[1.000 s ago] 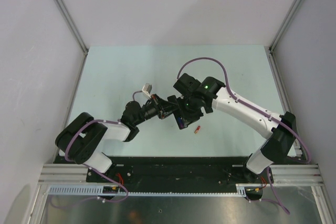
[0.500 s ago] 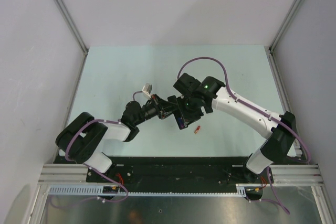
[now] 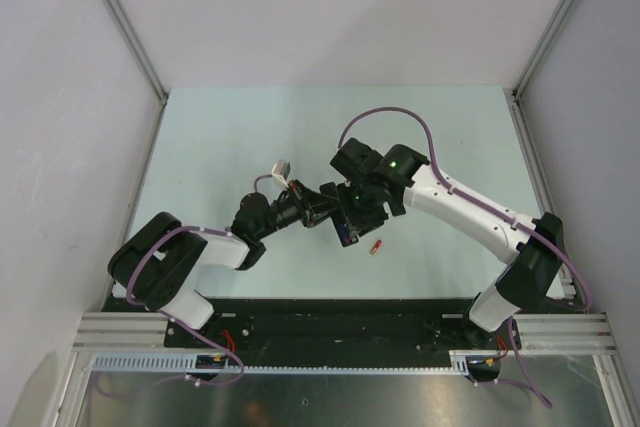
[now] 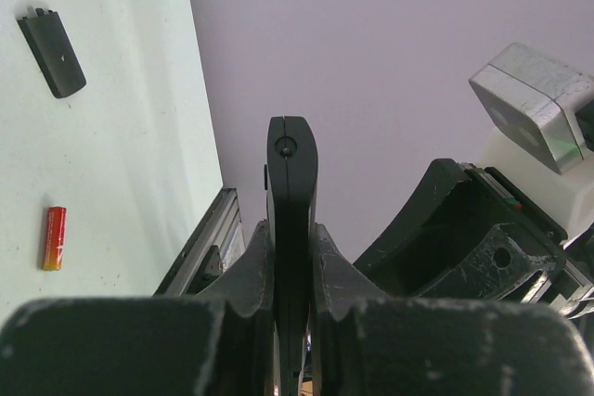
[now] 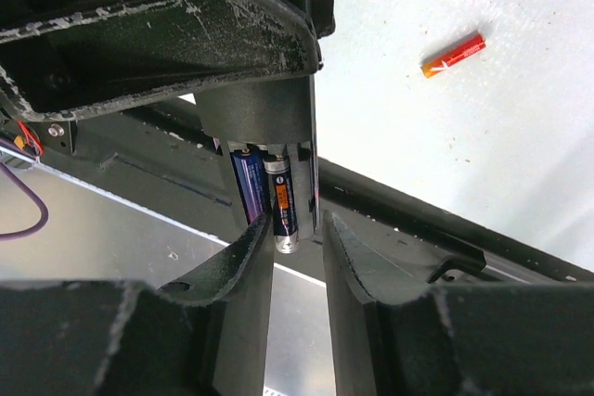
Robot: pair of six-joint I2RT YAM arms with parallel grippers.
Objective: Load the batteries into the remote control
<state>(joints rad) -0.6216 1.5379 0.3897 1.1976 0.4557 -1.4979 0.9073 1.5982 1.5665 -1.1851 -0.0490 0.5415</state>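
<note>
We see the left gripper (image 4: 291, 240) clamped on the remote (image 4: 291, 164), which stands edge-on between its fingers, lifted off the table (image 3: 230, 137) at about the middle of the workspace. From the right wrist we look into the remote's open bay (image 5: 269, 159), where two cells lie side by side: a blue battery (image 5: 248, 187) and, next to it, a dark battery (image 5: 281, 199) with an orange band and a silver end. The right gripper (image 5: 297, 222) sits right at that silver end with its jaws a narrow gap apart, wider than the cell. We see nothing pinched between them, though we cannot tell whether one finger (image 5: 243, 271) touches the dark battery's tip. From above, both arms meet over the near half of the table, the grippers almost nose to nose. A red battery (image 5: 453, 54) with a pale orange end lies loose on the table, just to the right of the grippers and toward the near edge, apart from both. In the left wrist view we also find a flat black cover (image 4: 52, 53) with small tabs lying on the table, well apart from the red battery.
</note>
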